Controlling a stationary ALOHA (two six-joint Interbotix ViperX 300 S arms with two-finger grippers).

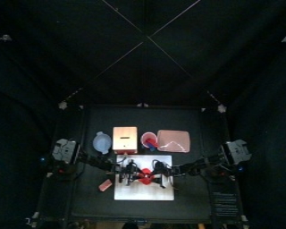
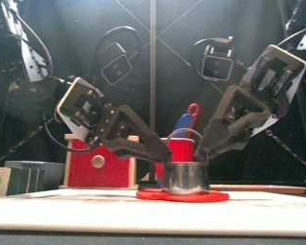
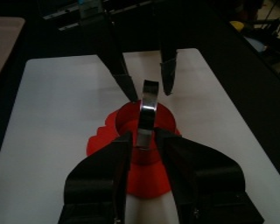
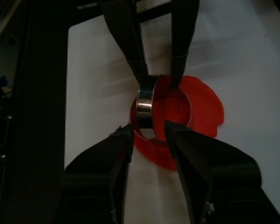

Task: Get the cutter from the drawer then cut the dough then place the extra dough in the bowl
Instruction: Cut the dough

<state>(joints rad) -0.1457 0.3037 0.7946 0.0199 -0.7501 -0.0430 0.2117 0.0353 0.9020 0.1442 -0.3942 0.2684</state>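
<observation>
Two black arms meet over the white cutting board (image 1: 124,191) at the front of the table (image 1: 110,121). The round metal cutter (image 2: 184,178) stands upright on the flat red dough (image 2: 220,196), which lies at the middle of the board.

The left gripper (image 3: 145,144) comes in low from the left and is closing on the cutter's near rim; its own wrist view shows the metal band between the two jaws. The right gripper (image 4: 149,129) slants down from the right to the cutter's opposite side and is at the rim; whether it is grasping the metal or only resting against it cannot be told from any view.

In the front view the dough shows as a thin red lip around the cutter's base, flat on the board.

Four things stand in a row behind the board, well apart from the grippers:
- the blue-grey bowl (image 1: 103,141) is at the left;
- the pale wooden box (image 2: 98,165) with its red drawer front is just beside the bowl;
- the red cup (image 2: 180,148) with a blue toy knife (image 2: 182,124) standing in it comes next;
- the flat pink tray (image 1: 173,139) is at the right.

A small pinkish-red piece (image 1: 106,184) lies on the table just off the board's left edge; it is too small to identify.
</observation>
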